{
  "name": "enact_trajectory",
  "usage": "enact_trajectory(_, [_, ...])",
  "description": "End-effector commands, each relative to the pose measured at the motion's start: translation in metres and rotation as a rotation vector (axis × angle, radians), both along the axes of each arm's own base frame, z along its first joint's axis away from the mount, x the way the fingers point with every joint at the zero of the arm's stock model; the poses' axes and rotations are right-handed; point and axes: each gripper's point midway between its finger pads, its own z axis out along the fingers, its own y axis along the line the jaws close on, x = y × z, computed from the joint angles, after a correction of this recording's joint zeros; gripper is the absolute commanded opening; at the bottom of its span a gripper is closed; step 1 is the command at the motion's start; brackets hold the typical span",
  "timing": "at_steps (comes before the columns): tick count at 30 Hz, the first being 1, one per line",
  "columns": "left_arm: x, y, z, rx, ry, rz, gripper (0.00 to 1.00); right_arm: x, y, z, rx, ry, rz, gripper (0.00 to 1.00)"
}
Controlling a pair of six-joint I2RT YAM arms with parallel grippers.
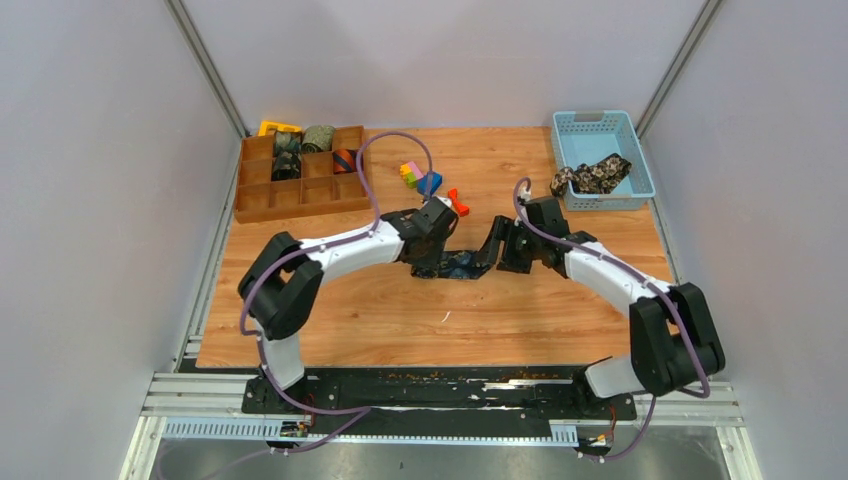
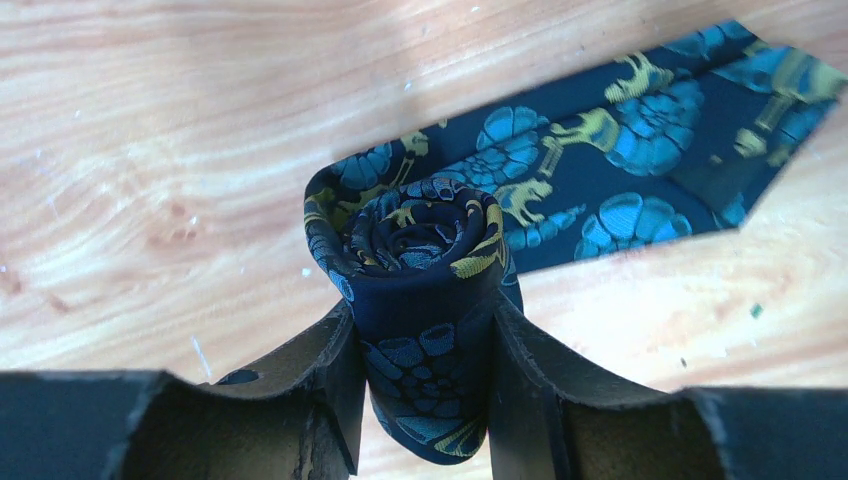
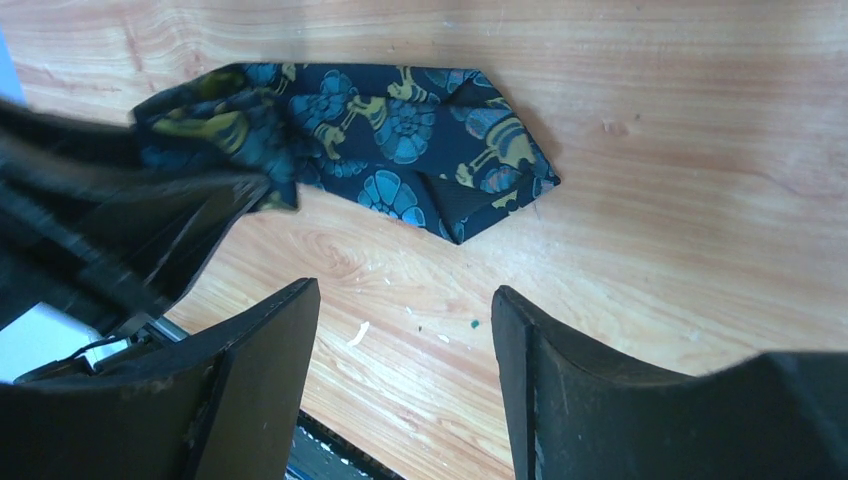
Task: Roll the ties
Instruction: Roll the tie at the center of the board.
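Overhead, we find the navy tie [image 1: 462, 265] at mid-table, between the two claws. The left claw [image 1: 438, 252] sits on its left end, and the right claw [image 1: 497, 245] stands just beside its right end. The tie's long axis runs left to right, so the unrolled length leads from the left claw toward the right arm. The left wrist covers most of its jaws in this view. Rolled ties sit in the tray [image 1: 300, 195] at far left. Another tie [image 1: 592, 176] hangs over the basket [image 1: 600, 120] at far right.

From the left wrist, we see the coil [image 2: 420, 240] seated between the fingers [image 2: 325, 375] and touching both, so the left claw grasps the coil. The coil's axis runs along the fingers, and its spiral end shows beyond the fingertips. The tail [image 2: 640, 150] lies flat on the table and runs to the upper right. The frame edge clips its point. The lower end of the coil shows whole at the bottom.

From the right wrist, we see the right claw [image 3: 405, 310] released, with jaws wide and only bare table between them. The tail's point [image 3: 470, 160] lies flat ahead of the fingertips and apart from them. The left claw [image 3: 120, 240] is a blurred dark mass that hides most of the coil. We judge that further rolling depends on the tail staying in line with the coil. The right claw is the nearer one to the free end.
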Motion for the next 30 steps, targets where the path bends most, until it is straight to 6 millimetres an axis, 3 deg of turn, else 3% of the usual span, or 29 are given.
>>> enact_trajectory(1, [0.007,0.0,0.052,-0.227,-0.076,0.051,0.36,0.022,0.025,0.014,0.01,-0.048,0.069,0.64])
enact_trajectory(6, [0.007,0.022,0.062,-0.32,-0.089,0.091,0.36,0.028,0.059,0.005,-0.024,-0.008,0.121,0.6])
enact_trajectory(10, [0.004,0.045,0.051,-0.336,-0.072,0.129,0.36,0.034,0.09,-0.001,-0.045,0.007,0.159,0.57])
enact_trajectory(16, [0.001,0.067,0.037,-0.398,-0.058,0.168,0.35,0.06,0.114,-0.029,-0.054,0.058,0.16,0.5])
enact_trajectory(22, [-0.007,0.077,0.031,-0.427,-0.04,0.159,0.35,0.055,0.104,-0.072,-0.151,0.178,0.112,0.43])
enact_trajectory(26, [-0.014,0.07,0.027,-0.473,-0.014,0.126,0.34,0.042,0.087,-0.084,-0.202,0.223,0.048,0.44])
enact_trajectory(30, [-0.027,0.054,0.023,-0.518,0.036,0.065,0.32,0.028,0.07,-0.083,-0.236,0.233,-0.002,0.45])
